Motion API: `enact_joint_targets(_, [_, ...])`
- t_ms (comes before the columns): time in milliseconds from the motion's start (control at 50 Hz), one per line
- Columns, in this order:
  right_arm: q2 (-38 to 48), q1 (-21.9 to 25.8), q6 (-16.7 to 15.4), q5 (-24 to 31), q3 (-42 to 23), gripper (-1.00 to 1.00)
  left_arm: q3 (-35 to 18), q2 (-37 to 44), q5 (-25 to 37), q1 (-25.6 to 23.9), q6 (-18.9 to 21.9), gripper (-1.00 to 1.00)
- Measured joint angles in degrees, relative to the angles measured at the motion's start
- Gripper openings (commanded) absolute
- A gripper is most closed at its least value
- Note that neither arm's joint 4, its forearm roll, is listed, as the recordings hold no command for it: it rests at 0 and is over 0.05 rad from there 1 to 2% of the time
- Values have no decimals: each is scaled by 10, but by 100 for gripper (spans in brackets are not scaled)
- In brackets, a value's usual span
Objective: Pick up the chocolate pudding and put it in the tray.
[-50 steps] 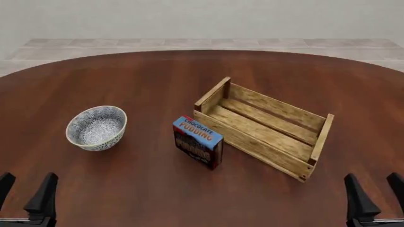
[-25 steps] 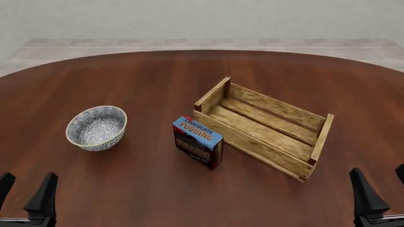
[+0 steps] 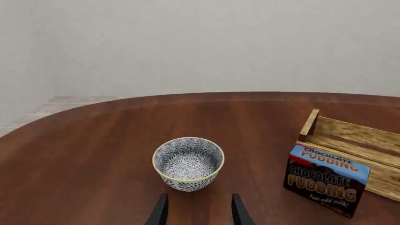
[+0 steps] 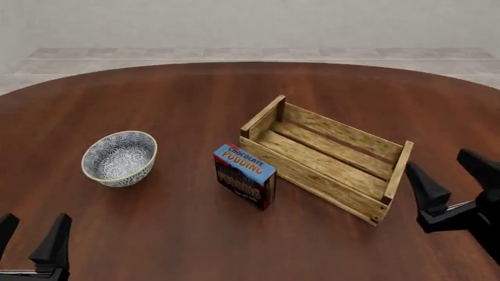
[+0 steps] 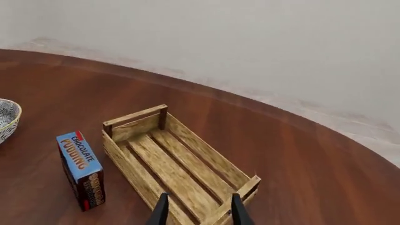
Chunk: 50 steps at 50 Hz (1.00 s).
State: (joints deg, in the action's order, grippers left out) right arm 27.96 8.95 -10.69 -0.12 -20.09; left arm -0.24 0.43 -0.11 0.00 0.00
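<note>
Right gripper point(image 5: 196, 213) open, two dark fingers point(image 5: 161, 211) spread with nothing between, over near end board of the tray point(image 5: 181, 168). Tray empty, wooden slats. The chocolate pudding point(image 5: 81, 169) upright on worktop point(image 5: 300, 164), just beside tray's long side. Bowl point(image 5: 7, 119) rim at frame edge.

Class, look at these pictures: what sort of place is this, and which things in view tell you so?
Probably a simulated tabletop test room: a round dark wooden table before a plain pale wall, holding only a wooden tray, a pudding carton and a patterned bowl.
</note>
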Motion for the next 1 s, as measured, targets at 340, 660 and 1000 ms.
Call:
enact_joint_targets(340, [173, 121, 19, -10, -120, 100, 0, 0, 0, 0, 0, 100])
enact_joint_targets(660, [306, 183, 62, 33, -235, 100, 0, 0, 0, 0, 0, 100])
enact_joint_targets(1000, [445, 212, 63, 97, -357, 100, 0, 0, 0, 0, 0, 100])
